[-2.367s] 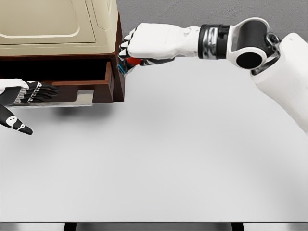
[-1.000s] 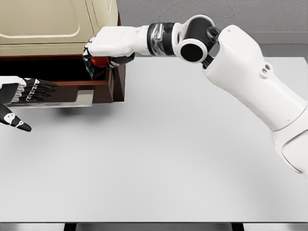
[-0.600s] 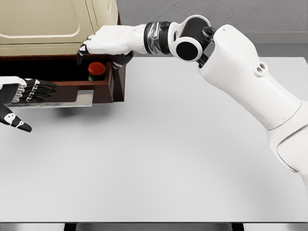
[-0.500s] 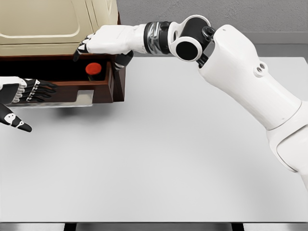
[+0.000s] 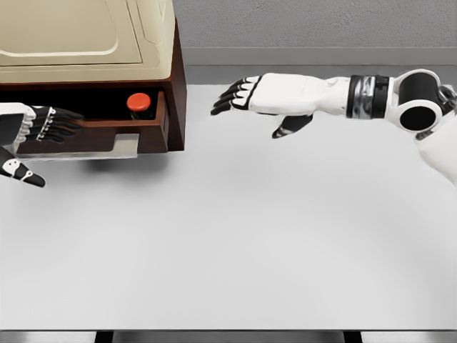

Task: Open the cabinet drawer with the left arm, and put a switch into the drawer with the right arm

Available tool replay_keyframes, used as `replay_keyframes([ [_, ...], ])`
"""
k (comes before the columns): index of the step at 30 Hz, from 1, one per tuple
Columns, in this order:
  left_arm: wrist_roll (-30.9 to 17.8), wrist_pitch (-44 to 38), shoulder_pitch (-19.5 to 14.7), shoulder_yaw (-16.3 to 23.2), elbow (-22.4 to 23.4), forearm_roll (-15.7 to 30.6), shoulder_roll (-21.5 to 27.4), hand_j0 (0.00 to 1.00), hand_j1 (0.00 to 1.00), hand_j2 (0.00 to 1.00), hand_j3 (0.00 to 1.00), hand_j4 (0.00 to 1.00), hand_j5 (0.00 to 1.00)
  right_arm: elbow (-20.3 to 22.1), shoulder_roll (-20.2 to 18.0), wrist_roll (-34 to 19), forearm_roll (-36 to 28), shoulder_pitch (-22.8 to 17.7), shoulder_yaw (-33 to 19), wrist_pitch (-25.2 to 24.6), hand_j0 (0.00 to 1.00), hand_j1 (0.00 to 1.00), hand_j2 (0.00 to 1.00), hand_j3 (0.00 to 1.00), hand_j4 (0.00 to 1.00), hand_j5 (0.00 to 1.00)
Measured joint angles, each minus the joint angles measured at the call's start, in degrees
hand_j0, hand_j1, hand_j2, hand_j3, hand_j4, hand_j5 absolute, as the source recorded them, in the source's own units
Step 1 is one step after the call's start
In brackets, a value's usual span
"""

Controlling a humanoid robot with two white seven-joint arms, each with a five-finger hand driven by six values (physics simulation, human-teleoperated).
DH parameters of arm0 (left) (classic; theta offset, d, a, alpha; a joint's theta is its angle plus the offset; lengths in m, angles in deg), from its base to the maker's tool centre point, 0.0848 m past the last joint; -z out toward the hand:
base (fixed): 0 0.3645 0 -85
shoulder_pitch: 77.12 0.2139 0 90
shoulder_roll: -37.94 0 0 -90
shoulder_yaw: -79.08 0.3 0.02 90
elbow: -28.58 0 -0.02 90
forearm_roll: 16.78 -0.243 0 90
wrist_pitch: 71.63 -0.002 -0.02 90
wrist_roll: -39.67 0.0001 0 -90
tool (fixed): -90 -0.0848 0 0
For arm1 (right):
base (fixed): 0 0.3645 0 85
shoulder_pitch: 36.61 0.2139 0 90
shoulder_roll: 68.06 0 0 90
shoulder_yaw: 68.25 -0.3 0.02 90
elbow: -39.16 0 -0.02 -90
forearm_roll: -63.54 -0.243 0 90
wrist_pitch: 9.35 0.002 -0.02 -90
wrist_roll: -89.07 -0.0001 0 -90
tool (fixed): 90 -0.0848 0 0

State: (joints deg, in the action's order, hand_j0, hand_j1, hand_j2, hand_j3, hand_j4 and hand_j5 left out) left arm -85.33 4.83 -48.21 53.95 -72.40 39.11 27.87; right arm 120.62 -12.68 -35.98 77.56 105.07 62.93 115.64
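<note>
Right hand [image 5: 268,95] hovers over the white table [image 5: 271,236], fingers [image 5: 230,96] spread and pointing left, thumb hanging below the palm; it holds nothing. The arm runs in from the right edge, w/ a silver-and-black wrist band and a round black joint near the frame's edge. The hand is well clear of the cabinet [image 5: 86,43], a gap of bare tabletop between fingertips and the cabinet's dark wood side.

Left hand [image 5: 32,128] shows at the left edge, dark fingers extended along the drawer [image 5: 107,132] front, thumb angled down and away. They lie at the front panel; whether they grip it can't be told from this view.

The drawer stands pulled out under the cabinet's cream top, a pale metal handle plate on its front. The switch [image 5: 139,104], w/ a red round button on a dark base, sits upright inside the drawer at its right end, near the right wall.
</note>
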Motion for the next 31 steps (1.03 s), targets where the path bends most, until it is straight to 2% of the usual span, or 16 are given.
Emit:
replay_keyframes([
  [2,0.0,0.0,-0.02,-0.28,0.0,0.24,-0.01,1.0,1.0,1.0,1.0,1.0,1.0,-0.28,-3.31,0.01,-0.38,-0.44,-2.59,0.08,1.0,1.0,1.0,1.0,1.0,1.0],
  [4,0.0,0.0,-0.01,-0.45,-0.01,0.45,-0.05,1.0,1.0,1.0,1.0,1.0,1.0,-0.59,-5.65,0.0,-0.54,-4.48,-3.81,0.16,1.0,1.0,1.0,1.0,1.0,1.0],
  [6,-0.01,0.07,0.01,-0.4,0.03,0.53,-0.13,1.0,1.0,1.0,1.0,1.0,1.0,-1.5,-7.89,0.01,-0.71,-5.18,-4.31,0.16,1.0,1.0,1.0,1.0,1.0,1.0],
  [9,0.0,0.08,0.01,-0.7,-0.03,2.02,-0.34,1.0,1.0,1.0,1.0,1.0,1.0,-5.15,-9.51,0.01,-0.74,-5.71,-4.32,0.18,1.0,1.0,1.0,1.0,1.0,1.0],
  [13,0.0,0.08,-0.08,-1.13,-0.08,4.15,-0.54,1.0,1.0,1.0,1.0,1.0,1.0,-7.26,-10.22,0.01,-0.71,-6.5,-4.09,0.19,1.0,1.0,1.0,1.0,1.0,1.0],
  [20,0.0,0.32,-0.43,-3.56,-0.09,7.11,-1.92,1.0,1.0,1.0,1.0,1.0,1.0,-7.97,-10.23,0.02,-0.75,-6.24,-3.67,0.17,1.0,1.0,1.0,1.0,1.0,1.0],
  [23,0.01,0.52,-2.37,-5.07,-0.09,7.6,-4.83,1.0,1.0,1.0,1.0,1.0,1.0,-7.97,-10.07,0.02,-0.76,-6.33,-3.59,0.17,1.0,1.0,1.0,1.0,1.0,1.0],
  [31,0.0,0.88,-2.45,-5.99,-0.1,9.76,-13.15,1.0,1.0,1.0,1.0,1.0,1.0,-7.99,-9.77,0.02,-0.75,-6.5,-3.53,0.17,1.0,1.0,1.0,1.0,1.0,1.0],
])
